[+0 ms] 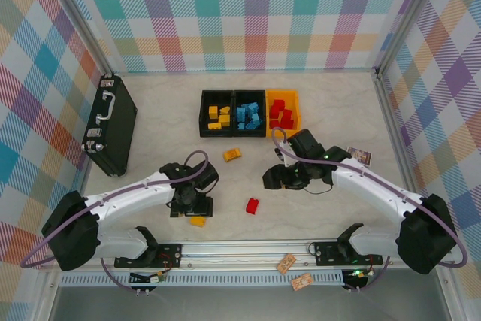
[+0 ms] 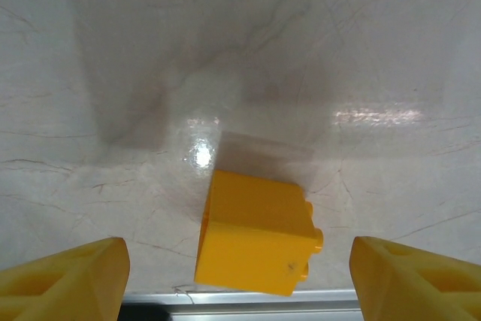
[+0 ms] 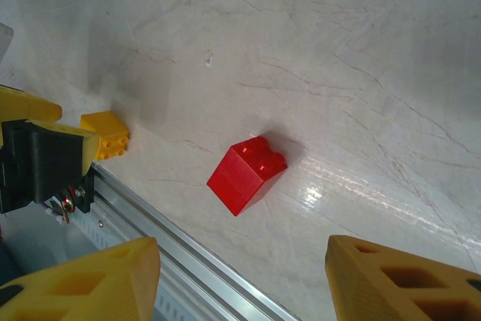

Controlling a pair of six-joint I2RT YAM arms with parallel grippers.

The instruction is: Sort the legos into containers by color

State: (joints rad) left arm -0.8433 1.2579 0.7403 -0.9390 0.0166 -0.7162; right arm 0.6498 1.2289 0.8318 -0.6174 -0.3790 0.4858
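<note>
Straddling the untouched yellow brick (image 2: 255, 234), the left end effector (image 2: 237, 246) gapes; right end effector (image 3: 240, 242) open, empty, fingers (image 3: 90, 283) partly cropped.

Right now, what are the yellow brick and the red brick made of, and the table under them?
Yellow brick: looks like hard plastic, smooth, glossy, with moulded studs.
Red brick: likely the same, shiny faces.
Table: marble-look top, glossy; lamp glare shows, but stone or laminate I cannot tell.

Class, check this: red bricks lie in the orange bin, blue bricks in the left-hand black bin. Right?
No. The blue bricks lie in the middle black bin, as the top view shows; the red bricks do lie in the orange bin.
</note>
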